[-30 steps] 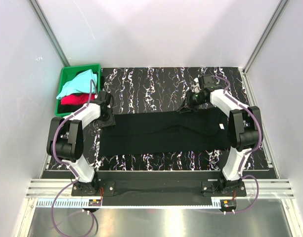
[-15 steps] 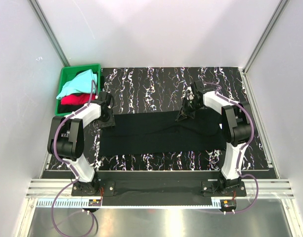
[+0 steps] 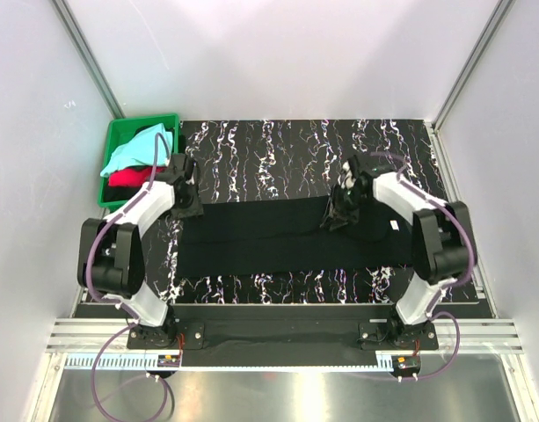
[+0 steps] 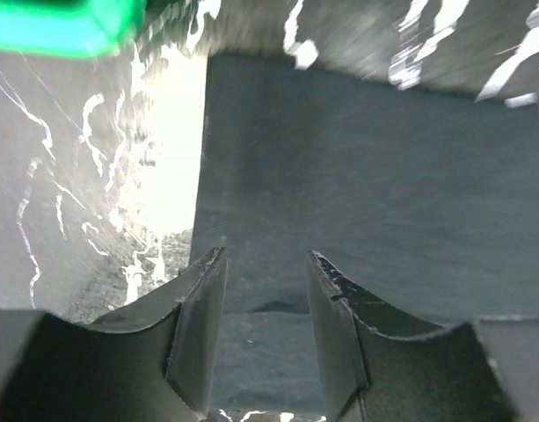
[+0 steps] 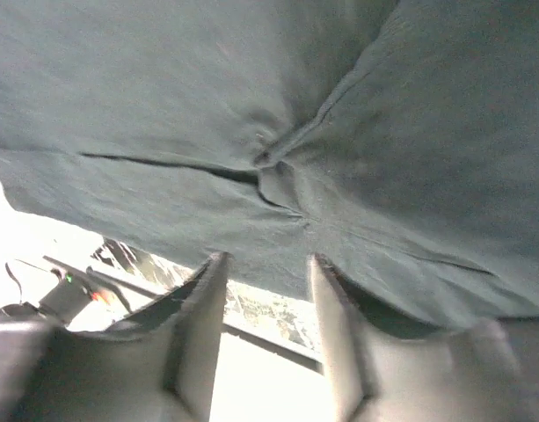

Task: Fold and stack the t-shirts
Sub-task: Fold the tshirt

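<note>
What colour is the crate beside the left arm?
The crate is green; the top external view shows it best.

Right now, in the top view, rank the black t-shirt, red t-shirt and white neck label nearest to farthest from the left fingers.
1. Black t-shirt: its left edge lies beneath them.
2. Red t-shirt: in the green crate, leftward.
3. White neck label: far right.

Readable text: none was legible in any view.
Black t-shirt [image 3: 278, 237]: a small white tag [image 3: 394, 226] sat near its right end, too small to read.
</note>
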